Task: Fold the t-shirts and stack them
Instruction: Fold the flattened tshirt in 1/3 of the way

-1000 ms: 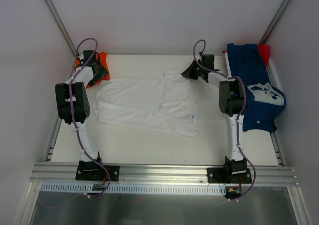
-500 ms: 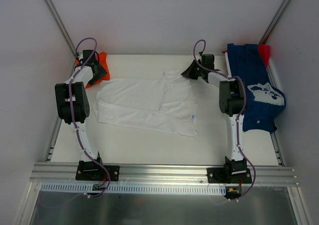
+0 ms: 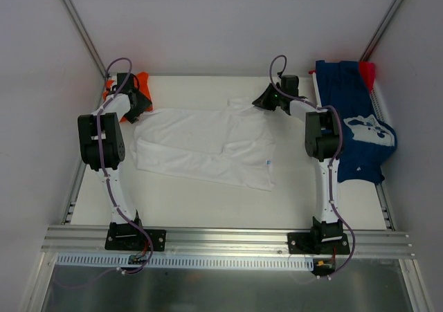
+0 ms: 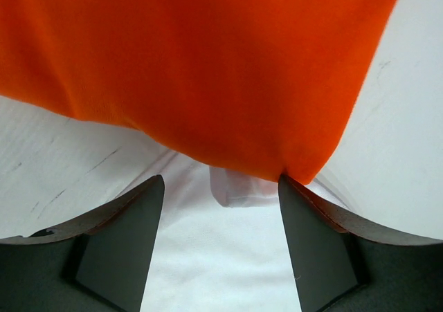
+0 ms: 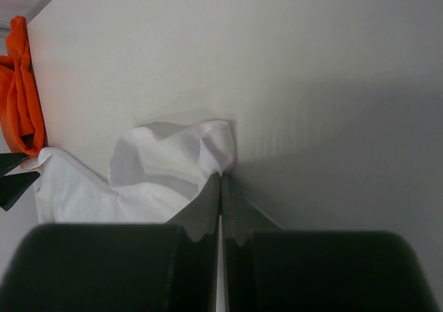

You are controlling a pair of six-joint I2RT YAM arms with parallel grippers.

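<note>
The white t-shirt (image 3: 204,146) lies spread across the middle of the table, partly folded. My right gripper (image 5: 221,176) is shut on its bunched far right corner (image 5: 208,149), also seen from above (image 3: 261,102). My left gripper (image 4: 221,187) stands open over the white shirt's far left corner (image 4: 239,187), with white cloth between the fingers (image 4: 128,229). The orange t-shirt (image 4: 201,63) lies just beyond, its edge touching the right fingertip. In the top view it shows at the back left (image 3: 143,81) by the left gripper (image 3: 140,103). The navy t-shirt (image 3: 353,122) with white print hangs at the right, a red one (image 3: 367,70) behind it.
Grey walls close in the table on the left, back and right. The navy shirt drapes over the right rail (image 3: 379,111). Both arm bases sit on the metal rail (image 3: 228,239) at the near edge.
The left gripper has edged slightly down toward the white shirt's far left corner and its jaws have narrowed a little. The right arm and the white shirt have not moved.
</note>
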